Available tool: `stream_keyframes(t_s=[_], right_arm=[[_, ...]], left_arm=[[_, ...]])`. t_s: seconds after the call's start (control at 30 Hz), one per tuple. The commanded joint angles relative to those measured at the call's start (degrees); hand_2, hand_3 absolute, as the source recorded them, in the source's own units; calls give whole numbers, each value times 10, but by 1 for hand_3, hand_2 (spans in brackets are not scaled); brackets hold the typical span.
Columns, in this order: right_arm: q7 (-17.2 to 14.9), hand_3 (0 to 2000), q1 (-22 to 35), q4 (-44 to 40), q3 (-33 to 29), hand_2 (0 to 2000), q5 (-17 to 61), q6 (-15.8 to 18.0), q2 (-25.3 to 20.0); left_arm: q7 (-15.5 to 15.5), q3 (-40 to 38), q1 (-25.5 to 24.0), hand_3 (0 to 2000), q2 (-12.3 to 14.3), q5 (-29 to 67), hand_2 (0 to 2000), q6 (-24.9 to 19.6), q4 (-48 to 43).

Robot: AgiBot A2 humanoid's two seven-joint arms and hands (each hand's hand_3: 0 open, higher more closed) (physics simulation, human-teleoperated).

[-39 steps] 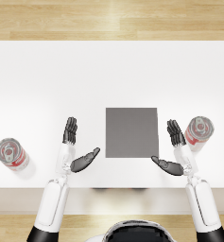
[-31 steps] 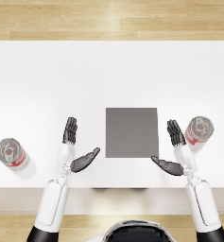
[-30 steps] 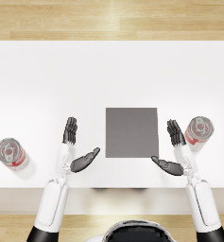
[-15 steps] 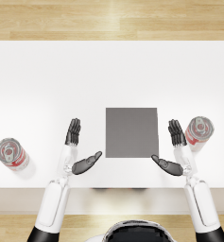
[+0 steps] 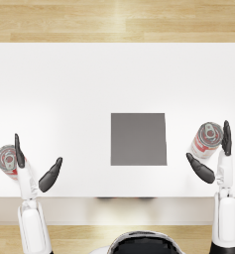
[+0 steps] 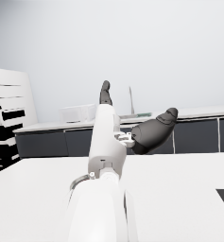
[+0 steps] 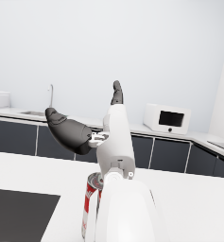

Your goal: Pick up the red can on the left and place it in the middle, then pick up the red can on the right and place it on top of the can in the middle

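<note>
The left red can (image 5: 6, 159) stands upright near the table's left front edge. My left hand (image 5: 28, 168) is open just right of it, its fingers (image 5: 19, 151) above the can's right part and the thumb spread away. In the left wrist view none of that can is visible. The right red can (image 5: 207, 140) stands right of the grey mat (image 5: 138, 139). My right hand (image 5: 219, 159) is open around it, fingers on its right, thumb at its front left. The right wrist view shows this can (image 7: 90, 204) under the right hand (image 7: 95, 126).
The white table (image 5: 89, 79) stretches wide behind the mat, with its front edge just below both hands. Wood floor lies beyond the far edge. A dark counter with appliances (image 7: 168, 118) runs along the back wall.
Both hands have swung outward from beside the mat: the left one leftward up to the left can, the right one rightward to straddle the right can. Cans and mat have not moved.
</note>
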Motion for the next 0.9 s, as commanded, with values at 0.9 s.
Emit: stream_keyframes(t_s=[0.9], right_arm=[[0,0,17,-317,-5,0,6,0,-30]], left_arm=[[0,-120,-40,0,59,6,0,0,261]])
